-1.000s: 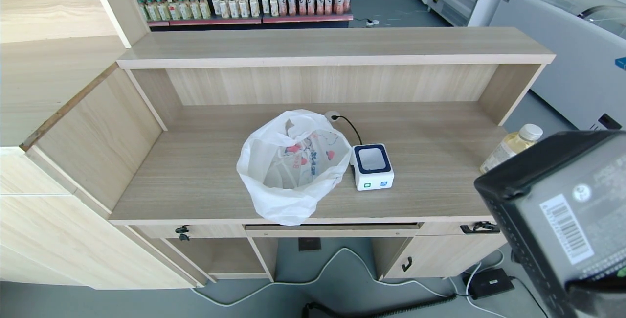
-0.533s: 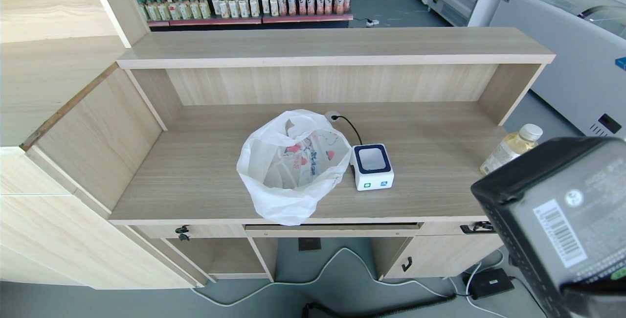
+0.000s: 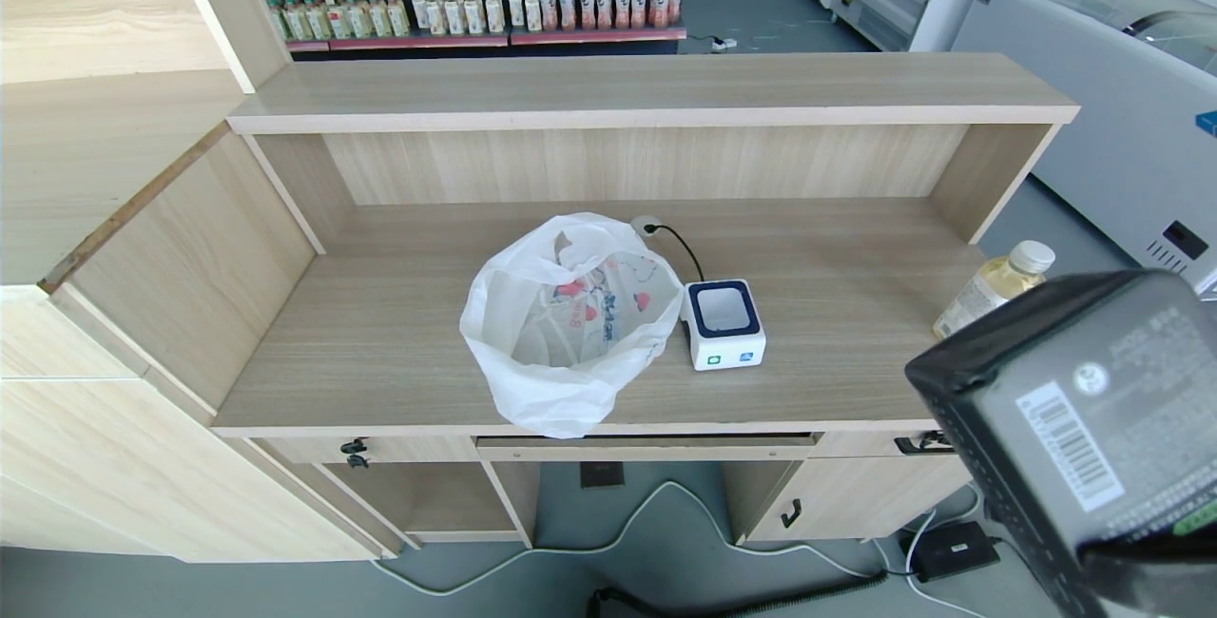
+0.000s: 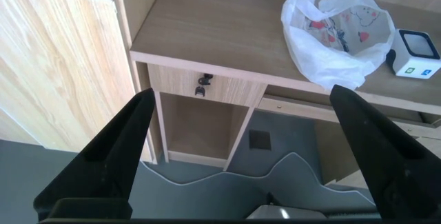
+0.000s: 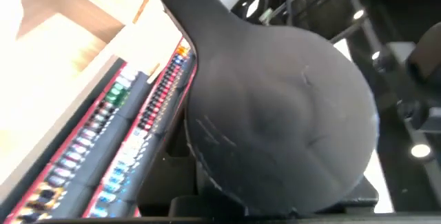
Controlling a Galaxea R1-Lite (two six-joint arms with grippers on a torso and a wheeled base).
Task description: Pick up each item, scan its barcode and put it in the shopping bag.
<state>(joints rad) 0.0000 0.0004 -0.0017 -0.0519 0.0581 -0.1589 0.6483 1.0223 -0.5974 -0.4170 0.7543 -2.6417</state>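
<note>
**Item 1. Black package** (image 3: 1074, 428)
- Labels: a white barcode label (image 3: 1070, 447) with black bars, a small round white mark above it, and a green patch at the lower edge. The pale fine print is too small to read.
- Location: held in the air at the robot's right, off the front right corner of the counter (image 3: 380, 333) and well apart from the scanner. The label faces up.

**Item 2. Shopping bag** (image 3: 566, 323)
- White thin plastic with red and blue print, not legible.
- Stands on the counter near its front edge with its mouth open upward.
- What lies inside cannot be made out.

**Item 3. Scanner** (image 3: 724, 323)
- A white box with a dark-rimmed window on top and one green and one blue square on the front face.
- Sits just beside the bag, on its right.
- A black cable (image 3: 680, 242) runs from it toward the back of the counter.

**Item 4. Bottle** (image 3: 994, 287)
- Holds yellow liquid and has a white cap and a pale label, unread.
- Stands upright at the counter's right end, partly behind the package.

**Item 5. Right gripper** (image 3: 1155, 570)
- A dark finger lies across the package's lower corner, clamped on it.

**Item 6. Left gripper** (image 4: 241, 94)
- The fingers (image 4: 103, 169) are spread wide apart with nothing between them.
- It is held high in front of the counter's left end, pointing toward the counter front.

**Background.** Shelf rows of drinks bottles (image 3: 475, 9).
</note>
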